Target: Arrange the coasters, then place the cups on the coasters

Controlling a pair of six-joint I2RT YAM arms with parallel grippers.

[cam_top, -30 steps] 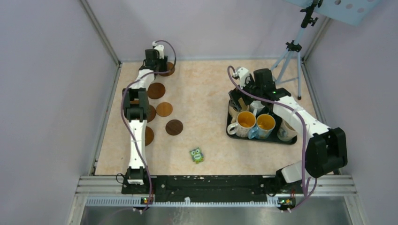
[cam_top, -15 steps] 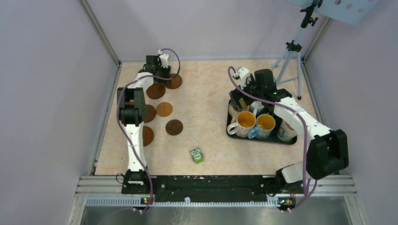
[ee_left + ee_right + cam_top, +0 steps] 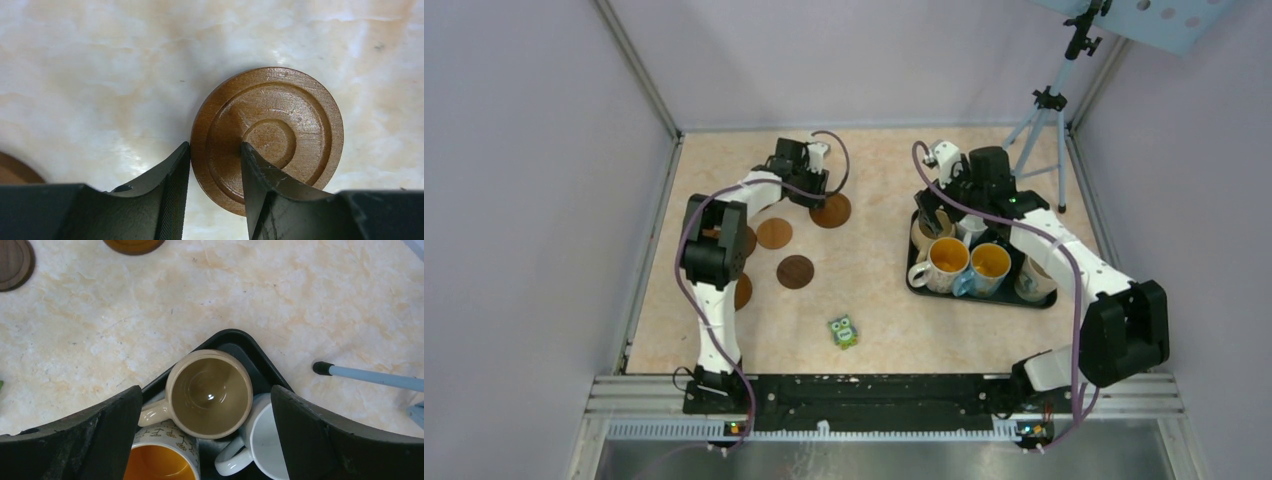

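A black tray (image 3: pixel 235 337) sits directly beneath the right end effector (image 3: pixel 205 390), one rounded corner showing just past it, on a marbled cream counter (image 3: pixel 874 280). A light-blue tripod (image 3: pixel 1039 125) stands just beyond that end effector and to its right, with one rubber-tipped leg (image 3: pixel 370 376) resting on the counter near the tray. A small green owl figure (image 3: pixel 843 332) lies well nearer than the left end effector (image 3: pixel 215 150), close to the metal rail (image 3: pixel 884 385)
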